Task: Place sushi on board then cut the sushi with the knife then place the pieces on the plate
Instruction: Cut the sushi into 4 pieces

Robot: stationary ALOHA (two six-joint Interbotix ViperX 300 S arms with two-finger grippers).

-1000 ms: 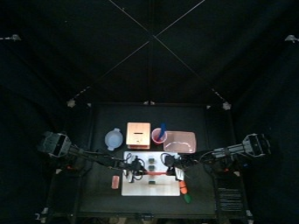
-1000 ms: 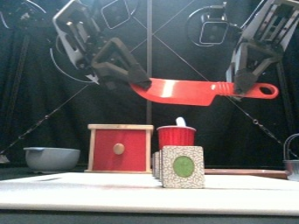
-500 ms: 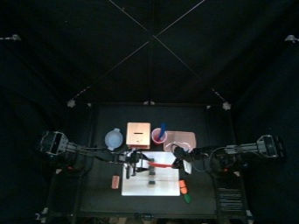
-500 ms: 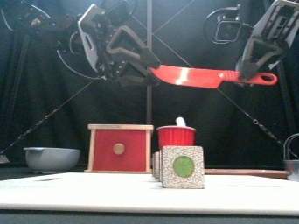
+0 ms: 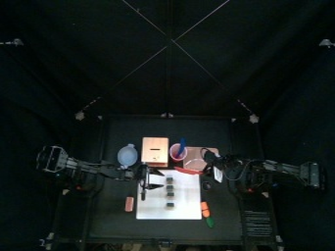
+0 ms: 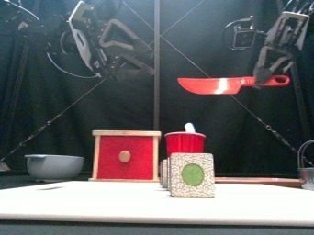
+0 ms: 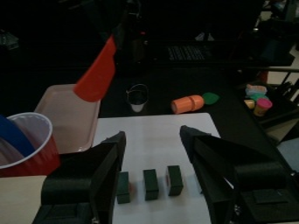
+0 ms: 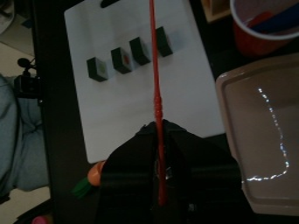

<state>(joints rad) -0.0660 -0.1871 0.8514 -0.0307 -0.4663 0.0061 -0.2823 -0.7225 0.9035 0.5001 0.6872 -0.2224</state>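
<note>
The sushi roll [image 6: 190, 174] stands on the white board [image 6: 73, 200], and in the left wrist view it shows as separate dark blocks [image 7: 149, 182] in a row. My right gripper [image 6: 265, 77] is shut on the handle of the red knife [image 6: 218, 84], held level high above the roll. In the right wrist view the knife blade [image 8: 153, 52] shows edge-on over the blocks [image 8: 118, 59]. My left gripper [image 7: 152, 136] is open and empty, up at the left [image 6: 108, 50], apart from the knife. The pink plate [image 5: 205, 156] lies behind the board's right side.
Behind the board stand a wooden box with a red drawer front [image 6: 127, 156], a red cup [image 6: 186, 142] with a blue knife [image 7: 10, 136], and a blue-grey bowl [image 6: 55, 165] at the left. Orange and green toy foods [image 5: 206, 213] lie at the board's right edge.
My left gripper has let go of the knife's blade and pulled back to the left. The right gripper now holds the knife alone, further right.
</note>
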